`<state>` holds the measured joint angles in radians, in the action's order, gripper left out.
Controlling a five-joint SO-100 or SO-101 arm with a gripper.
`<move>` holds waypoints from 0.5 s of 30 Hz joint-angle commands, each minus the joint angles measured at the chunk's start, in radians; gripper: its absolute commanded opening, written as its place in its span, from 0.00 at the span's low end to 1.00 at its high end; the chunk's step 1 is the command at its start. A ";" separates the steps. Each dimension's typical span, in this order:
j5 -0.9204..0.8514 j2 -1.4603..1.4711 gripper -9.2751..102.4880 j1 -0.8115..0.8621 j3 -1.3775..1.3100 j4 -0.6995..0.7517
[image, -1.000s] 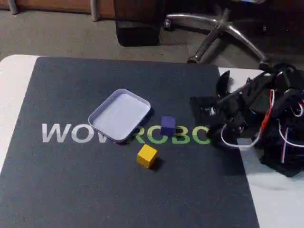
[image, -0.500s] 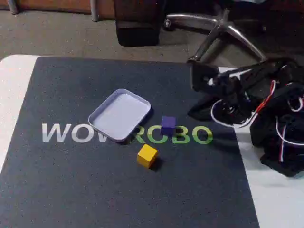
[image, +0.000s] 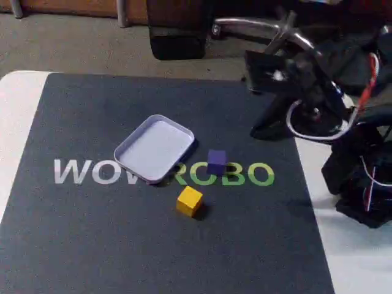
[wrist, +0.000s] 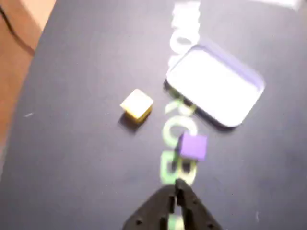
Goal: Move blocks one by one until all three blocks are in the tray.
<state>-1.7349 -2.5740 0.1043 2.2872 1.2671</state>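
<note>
Your jaws (wrist: 176, 191) were pressed together with nothing between them, the two dark tips meeting in a narrow point at the bottom edge of the wrist view, raised above the mat (image: 92, 245). The purple block (wrist: 193, 146) sat just ahead of those tips, on the green lettering, and the yellow block (wrist: 137, 104) lay off to the left of it in that view, well apart from the jaws. The tray (image: 154, 149) stood bare near the middle of the mat, and both blocks rested on the mat outside it; in the fixed view the purple block (image: 216, 162) was just beside the tray's right corner and the yellow block (image: 189, 200) lay a little nearer the camera.

The likely trouble, in my judgement: if you had come down on the purple block with the jaws clenched like that, the tips would have pushed it along the mat or knocked it against the tray rim rather than straddling it. The wrist picture was blurred, so lining up on a block edge would have been uncertain. I could pick out only two blocks, so a third would have had to be found.

Across the mat ran large lettering reading "WOW" in white and "ROBO" in green, with the tray covering part of the middle. The mat lay on a white desk (image: 18, 92).
</note>
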 commanded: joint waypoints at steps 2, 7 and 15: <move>0.098 0.325 0.02 -0.041 -0.344 0.069; 0.141 0.588 0.09 -0.072 -0.506 0.069; 0.112 0.798 0.21 -0.041 -0.595 0.057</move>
<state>-1.6107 -1.7902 0.0491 1.7395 1.3330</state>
